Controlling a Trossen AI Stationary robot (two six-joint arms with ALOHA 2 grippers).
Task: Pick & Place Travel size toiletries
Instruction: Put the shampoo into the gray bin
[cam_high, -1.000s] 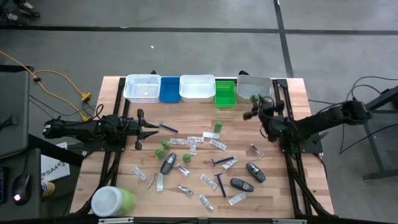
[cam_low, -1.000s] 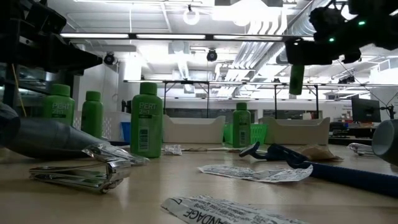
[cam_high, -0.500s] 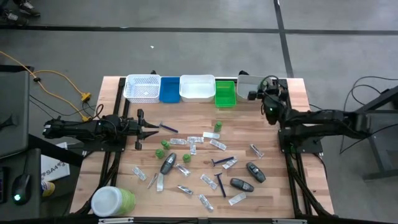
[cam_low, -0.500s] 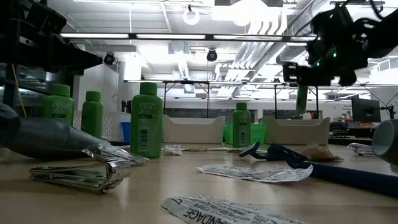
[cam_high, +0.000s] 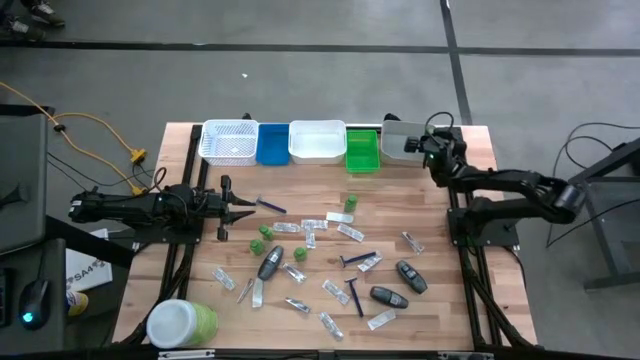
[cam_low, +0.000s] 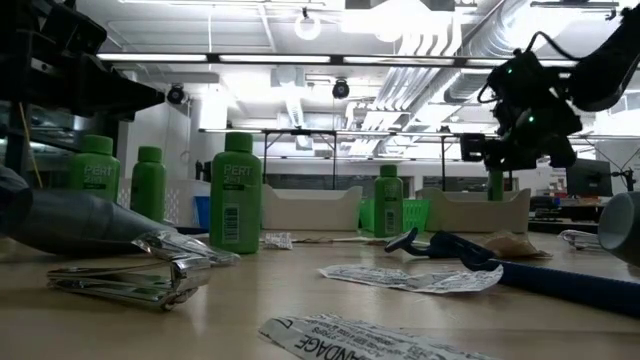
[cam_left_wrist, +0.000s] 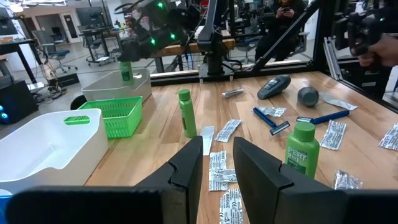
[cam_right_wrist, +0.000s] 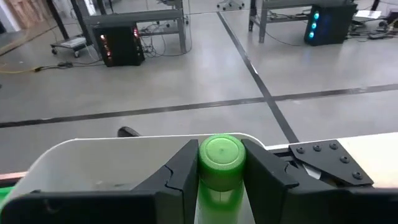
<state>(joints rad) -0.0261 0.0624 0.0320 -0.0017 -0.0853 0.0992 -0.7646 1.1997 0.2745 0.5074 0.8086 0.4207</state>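
Gripping a green bottle (cam_right_wrist: 221, 163), right fingers (cam_right_wrist: 180, 171) hide its body.

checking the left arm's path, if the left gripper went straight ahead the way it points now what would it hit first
Judging by its wrist view, the left gripper aims across the table over flat sachets just ahead of its fingertips. It would probably pass above those, then perhaps first hit an upright green bottle beyond. Depth is unclear.
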